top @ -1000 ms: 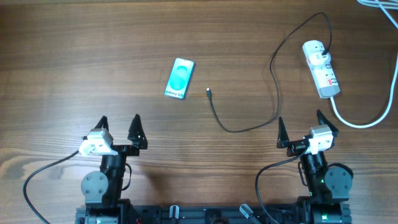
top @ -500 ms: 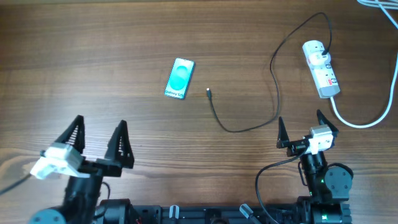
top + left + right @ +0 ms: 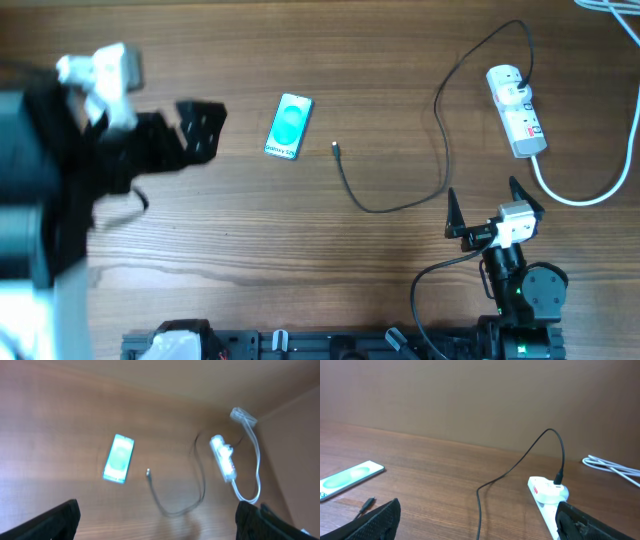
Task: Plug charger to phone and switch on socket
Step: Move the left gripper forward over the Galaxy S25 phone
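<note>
The phone [image 3: 289, 126] lies flat with its cyan screen up, left of centre; it also shows in the left wrist view [image 3: 118, 458] and the right wrist view [image 3: 350, 477]. The black charger cable [image 3: 400, 207] has its metal tip [image 3: 336, 149] lying free right of the phone, and its white plug sits in the socket [image 3: 518, 118] at the back right. My left gripper [image 3: 195, 128] is open and empty, raised high left of the phone and blurred. My right gripper [image 3: 482, 192] is open and empty at the front right, short of the socket [image 3: 547, 496].
The socket's thick white cord [image 3: 590, 190] curves along the right edge. The same cord's coiled part lies at the far right corner. The cable's loop [image 3: 480, 505] lies on the wood between the phone and the socket.
My left arm has lifted from its rest at the front left and swung up and back, now level with the phone. The right arm, phone, cable and socket have not moved.
</note>
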Motion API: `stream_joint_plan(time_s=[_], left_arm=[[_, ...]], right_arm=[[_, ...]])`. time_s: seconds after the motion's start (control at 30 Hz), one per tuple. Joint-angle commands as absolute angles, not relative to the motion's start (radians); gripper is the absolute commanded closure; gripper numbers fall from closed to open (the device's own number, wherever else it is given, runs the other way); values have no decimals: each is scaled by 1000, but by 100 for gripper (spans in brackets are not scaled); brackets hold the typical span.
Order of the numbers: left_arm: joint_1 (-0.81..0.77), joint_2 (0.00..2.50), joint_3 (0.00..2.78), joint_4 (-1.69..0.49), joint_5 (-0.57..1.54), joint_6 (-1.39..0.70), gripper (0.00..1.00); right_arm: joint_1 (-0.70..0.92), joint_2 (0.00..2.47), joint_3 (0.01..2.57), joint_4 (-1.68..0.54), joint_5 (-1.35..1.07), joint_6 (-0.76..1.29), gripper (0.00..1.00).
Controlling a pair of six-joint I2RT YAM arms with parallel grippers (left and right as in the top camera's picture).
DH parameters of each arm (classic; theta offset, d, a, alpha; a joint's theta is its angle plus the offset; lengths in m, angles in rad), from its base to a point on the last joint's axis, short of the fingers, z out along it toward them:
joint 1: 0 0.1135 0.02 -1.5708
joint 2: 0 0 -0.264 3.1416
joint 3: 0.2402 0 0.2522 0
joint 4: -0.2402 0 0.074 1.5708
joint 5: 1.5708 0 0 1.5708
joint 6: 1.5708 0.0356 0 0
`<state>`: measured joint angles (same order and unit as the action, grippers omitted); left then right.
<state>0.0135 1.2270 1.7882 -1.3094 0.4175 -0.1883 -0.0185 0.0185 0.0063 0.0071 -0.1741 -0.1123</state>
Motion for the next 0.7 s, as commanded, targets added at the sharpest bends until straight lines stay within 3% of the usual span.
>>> stream_joint_plan(time_s=[0.0,0.33,0.57,0.6,0.67], left_arm=[[8,1427,1861,-1420,452,-141,0],[-4,1849,1861,-1526,452,-164,0],[-4,1953,1861,-1492,452,-165,0],[-5,1959,1861,-1487,452,-165,6],[-5,1964,1861,-1477,453,-165,28]], right_arm=[[-23,11,5,11,-157,-104,0],[-23,11,5,10,-157,-105,0],[-23,11,5,11,-157,-104,0],[-23,11,5,10,-157,-104,0],[-23,11,5,10,-157,-104,0]])
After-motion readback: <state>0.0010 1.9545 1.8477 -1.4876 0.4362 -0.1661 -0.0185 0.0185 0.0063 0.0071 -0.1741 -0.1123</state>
